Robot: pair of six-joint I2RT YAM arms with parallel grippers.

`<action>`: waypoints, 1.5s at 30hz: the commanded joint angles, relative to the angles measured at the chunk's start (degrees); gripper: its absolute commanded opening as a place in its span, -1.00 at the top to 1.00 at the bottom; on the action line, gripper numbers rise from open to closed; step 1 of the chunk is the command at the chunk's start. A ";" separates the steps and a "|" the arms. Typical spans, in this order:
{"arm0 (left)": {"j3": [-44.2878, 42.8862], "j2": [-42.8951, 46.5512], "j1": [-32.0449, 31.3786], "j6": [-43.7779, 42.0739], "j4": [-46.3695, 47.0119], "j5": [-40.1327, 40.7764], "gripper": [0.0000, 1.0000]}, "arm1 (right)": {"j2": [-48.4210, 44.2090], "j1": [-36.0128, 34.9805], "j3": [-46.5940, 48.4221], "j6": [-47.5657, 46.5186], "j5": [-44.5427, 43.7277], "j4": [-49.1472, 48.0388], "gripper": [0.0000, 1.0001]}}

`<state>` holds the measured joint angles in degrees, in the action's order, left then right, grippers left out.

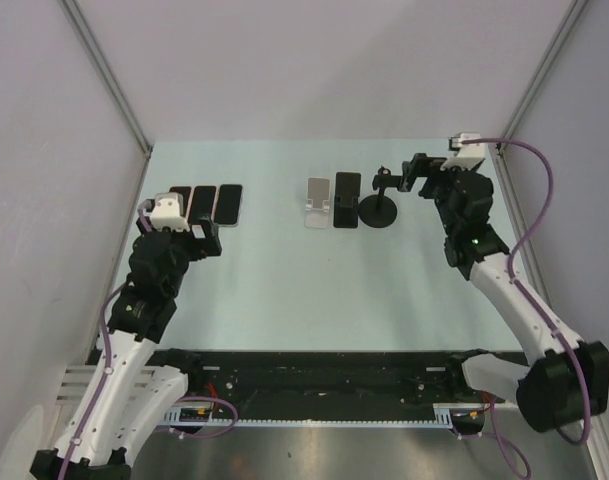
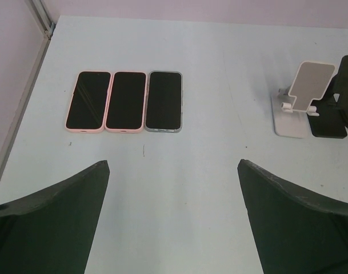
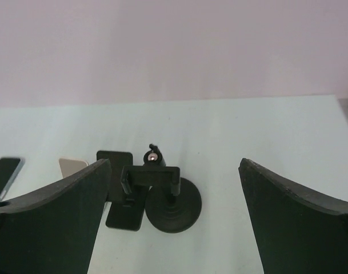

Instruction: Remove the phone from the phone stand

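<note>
My bench (image 1: 284, 290) is a pale mint-green slab, evenly lit, with no hard shadows. Plain lilac-grey walls (image 1: 334, 70) close its far edge and both sides, and bare aluminium posts (image 1: 109, 75) rise from the two far corners. A black rail (image 1: 314, 375) lines the near edge.

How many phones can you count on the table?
3, flat in one row at the table's left: left pink phone, middle pink phone, grey phone on the right. None seen elsewhere.
</note>
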<state>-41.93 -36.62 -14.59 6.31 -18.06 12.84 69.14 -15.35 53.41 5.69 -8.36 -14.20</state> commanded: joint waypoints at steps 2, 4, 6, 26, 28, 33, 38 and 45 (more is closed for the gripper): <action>-1.22 3.66 -0.26 1.96 1.81 -0.10 -1.00 | -14.17 -0.03 2.93 -0.16 -8.42 10.74 -0.99; -1.13 5.68 -0.26 1.96 1.89 0.86 -1.00 | -18.41 0.06 2.93 0.72 -10.71 13.30 -0.99; -1.40 8.13 -0.26 2.22 1.81 2.27 -1.00 | -24.65 0.06 2.93 1.25 -12.02 17.26 -0.99; 10.20 42.15 -0.26 8.11 2.77 19.15 -1.00 | -65.00 -0.20 -21.84 -8.24 -26.08 17.81 -0.99; 10.82 42.34 -0.26 8.28 3.65 19.50 -1.00 | -66.76 -0.38 -24.13 -8.07 -26.88 16.14 -0.99; 10.73 38.04 0.96 7.85 4.53 17.13 -1.00 | -67.47 -1.52 -24.84 -7.89 -27.50 15.69 -1.00; 10.56 33.29 1.32 6.18 4.62 18.27 -1.00 | -67.56 -4.51 -25.02 -8.50 -30.05 15.51 -1.00; 10.47 32.40 1.67 5.56 4.88 18.18 -1.00 | -67.47 -5.47 -25.11 -7.80 -29.70 15.69 -0.99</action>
<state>-30.92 -3.31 -13.67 12.97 -14.83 30.30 2.33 -20.23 28.40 -1.76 -36.93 3.95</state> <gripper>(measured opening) 0.996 0.994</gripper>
